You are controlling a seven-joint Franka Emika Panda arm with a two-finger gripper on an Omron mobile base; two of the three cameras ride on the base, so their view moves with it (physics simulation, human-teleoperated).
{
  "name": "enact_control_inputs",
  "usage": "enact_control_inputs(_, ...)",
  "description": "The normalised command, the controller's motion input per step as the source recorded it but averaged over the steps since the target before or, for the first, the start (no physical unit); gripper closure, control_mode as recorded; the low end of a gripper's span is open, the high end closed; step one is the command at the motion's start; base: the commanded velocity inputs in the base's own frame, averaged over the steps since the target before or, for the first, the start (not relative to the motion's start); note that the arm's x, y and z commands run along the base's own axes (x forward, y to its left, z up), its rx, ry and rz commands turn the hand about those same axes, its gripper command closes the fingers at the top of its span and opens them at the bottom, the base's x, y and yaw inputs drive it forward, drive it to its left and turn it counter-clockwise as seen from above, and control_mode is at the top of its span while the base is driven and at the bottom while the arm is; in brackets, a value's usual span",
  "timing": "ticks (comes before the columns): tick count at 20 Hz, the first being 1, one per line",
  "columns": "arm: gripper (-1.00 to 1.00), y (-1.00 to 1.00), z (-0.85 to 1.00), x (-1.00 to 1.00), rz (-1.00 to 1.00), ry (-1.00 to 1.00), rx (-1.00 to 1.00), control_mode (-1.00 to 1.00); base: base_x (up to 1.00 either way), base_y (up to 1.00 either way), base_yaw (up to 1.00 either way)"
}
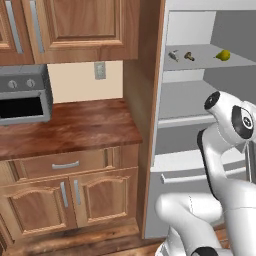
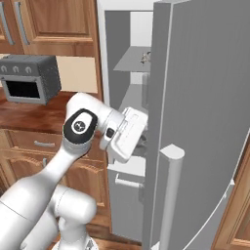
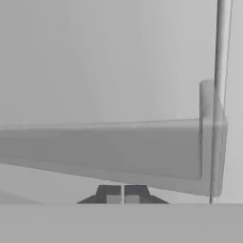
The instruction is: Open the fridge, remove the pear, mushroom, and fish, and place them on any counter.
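The fridge (image 1: pixel 200 95) is light grey with pale shelves. On one sit a yellow pear (image 1: pixel 223 55), a brown mushroom (image 1: pixel 189 56) and a silvery fish (image 1: pixel 173 55).

We see a glossy white arm (image 2: pixel 58 161) of rounded segments with dark joint caps, one marked at its centre; small dark gripper (image 3: pixel 122 195) fingertips.

Grey toaster oven (image 1: pixel 22 99) beneath wooden upper cabinets (image 1: pixel 75 27), beside wall outlet (image 1: pixel 100 70)
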Motion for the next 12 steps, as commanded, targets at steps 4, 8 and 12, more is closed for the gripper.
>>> enact_control_inputs(4, 1.00, -0.63, 0.00, 0.00, -0.17, -0.08, -0.12, -1.00, 0.00, 0.00, 0.00)
enact_control_inputs(8, 1.00, -0.80, 0.00, -0.25, -0.21, -0.02, -0.05, -1.00, 0.00, 0.00, 0.00)
enact_control_inputs(12, 1.00, -0.94, 0.00, -0.60, -0.23, 0.00, 0.01, -1.00, 0.00, 0.00, 0.00)
